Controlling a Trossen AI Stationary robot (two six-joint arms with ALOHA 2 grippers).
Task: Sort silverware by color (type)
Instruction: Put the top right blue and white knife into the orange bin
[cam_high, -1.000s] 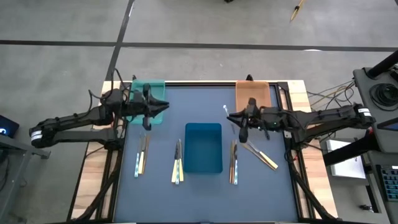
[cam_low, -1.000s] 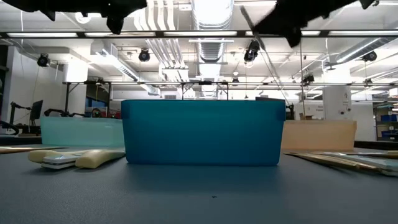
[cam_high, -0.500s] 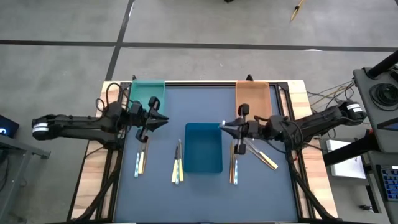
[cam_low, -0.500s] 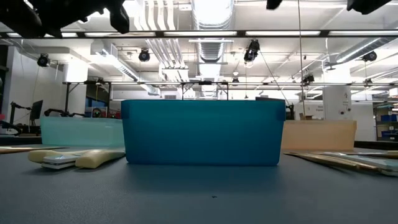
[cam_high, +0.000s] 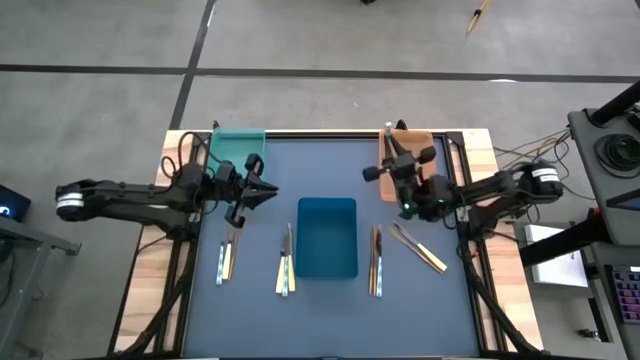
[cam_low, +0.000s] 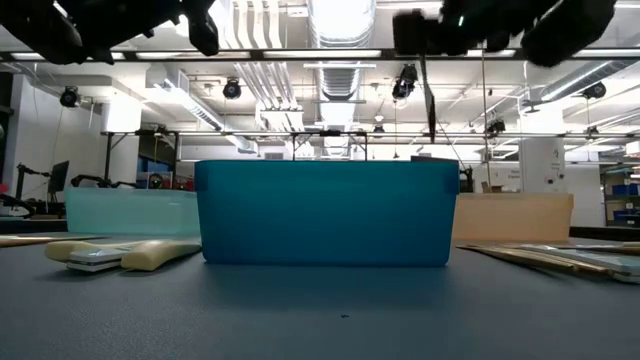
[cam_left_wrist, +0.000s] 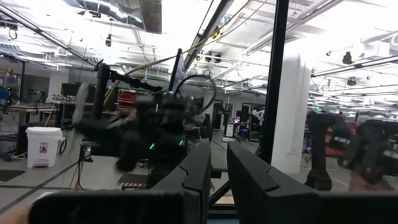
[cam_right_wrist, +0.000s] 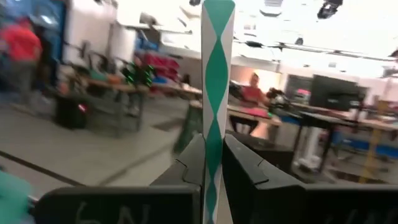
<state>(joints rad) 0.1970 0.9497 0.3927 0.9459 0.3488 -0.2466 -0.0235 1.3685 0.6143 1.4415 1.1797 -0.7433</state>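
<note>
Found the silverware (cam_high: 287, 262) lying flat on the dark table top (cam_high: 250, 310), in four small bunches strung across its near half: one bunch (cam_high: 227, 255) out to the left, one touching or just beside the left wall of the blue tray (cam_high: 327, 262), one (cam_high: 376, 262) just beside its right wall, and a slanted gold-handled pair (cam_high: 420, 248) farther right. From table height, made out cream handles (cam_low: 130, 255) left of that tray and flat tan ones (cam_low: 560, 258) to its right. Beyond these, saw the left gripper (cam_high: 268, 190) hanging above the table between the blue tray and the teal tray (cam_high: 238, 145), fingers (cam_left_wrist: 199, 168) drawn nearly together with only a sliver between them, gripping nothing. Farther across, saw the right gripper (cam_right_wrist: 213, 140) raised over the far end of the orange tray (cam_high: 420, 145), fingers pinched on a patterned utensil (cam_right_wrist: 217, 74), a slim teal-and-white diamond-marked strip standing upright out of the grip. Noted both the teal and orange trays at the far edge, well apart.
</note>
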